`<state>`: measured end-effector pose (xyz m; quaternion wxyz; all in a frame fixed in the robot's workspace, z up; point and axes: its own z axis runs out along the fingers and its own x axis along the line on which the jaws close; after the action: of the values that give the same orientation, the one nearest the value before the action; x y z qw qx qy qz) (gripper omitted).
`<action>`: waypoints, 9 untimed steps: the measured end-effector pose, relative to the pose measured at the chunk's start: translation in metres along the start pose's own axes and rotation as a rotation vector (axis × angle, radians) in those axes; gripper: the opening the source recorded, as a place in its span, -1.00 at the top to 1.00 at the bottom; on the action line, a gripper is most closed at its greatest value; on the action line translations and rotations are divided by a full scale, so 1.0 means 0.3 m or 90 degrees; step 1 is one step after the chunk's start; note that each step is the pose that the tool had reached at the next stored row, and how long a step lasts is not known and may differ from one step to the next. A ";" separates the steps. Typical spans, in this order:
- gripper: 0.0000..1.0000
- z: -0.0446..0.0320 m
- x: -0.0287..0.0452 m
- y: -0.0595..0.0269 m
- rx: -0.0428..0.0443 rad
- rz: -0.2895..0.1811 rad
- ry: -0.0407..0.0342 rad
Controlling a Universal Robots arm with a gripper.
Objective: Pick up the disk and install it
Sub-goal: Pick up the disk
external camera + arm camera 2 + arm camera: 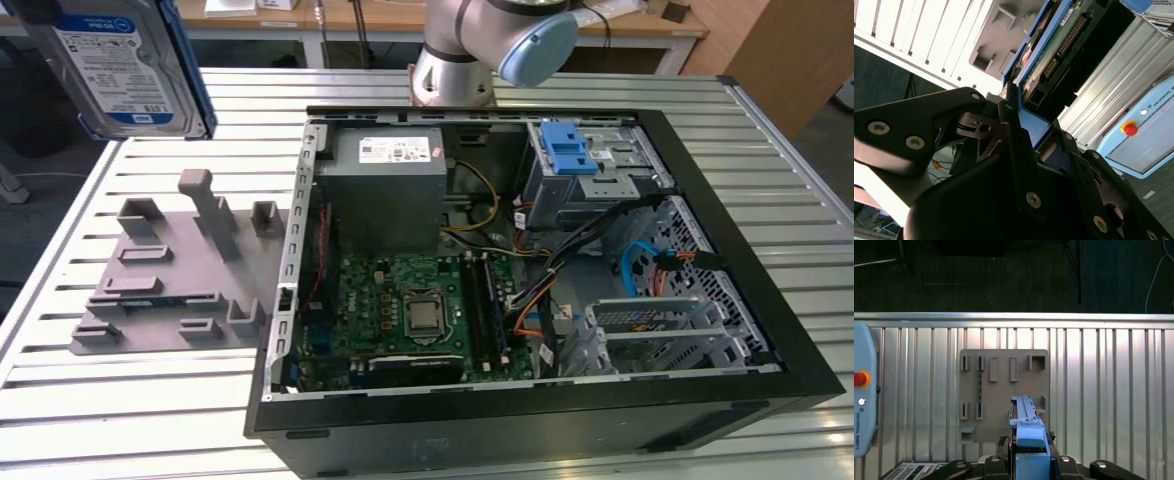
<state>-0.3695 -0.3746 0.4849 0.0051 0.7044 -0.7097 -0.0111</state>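
The disk (118, 70) hangs upright high at the exterior view's upper left, its blue-and-white label facing the camera and the blue carrier around it. In the second wrist view my gripper (1036, 132) is shut on the disk (1054, 55), with black fingers (1011, 130) clamped on the blue carrier and the green circuit-board side showing. In the first wrist view the disk (1028, 432) is edge-on between the gripper (1031, 462) fingers, well above the grey fixture plate (1004, 390).
The open computer case (747, 330) lies on the slatted table, to the exterior view's right of the grey fixture plate (174, 280). Its drive cage with a blue latch (571, 150) is at the far right corner. The arm's base (454, 75) stands behind it. A control box with a red button (861, 390) sits by the table.
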 end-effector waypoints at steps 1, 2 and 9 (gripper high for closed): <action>0.27 0.000 0.000 -0.002 -0.0001 0.000 0.0000; 0.27 0.000 0.000 -0.004 0.0000 0.000 0.0000; 0.27 0.000 0.000 -0.015 -0.0001 0.000 0.0000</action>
<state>-0.3651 -0.3746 0.4849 0.0051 0.7044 -0.7097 -0.0111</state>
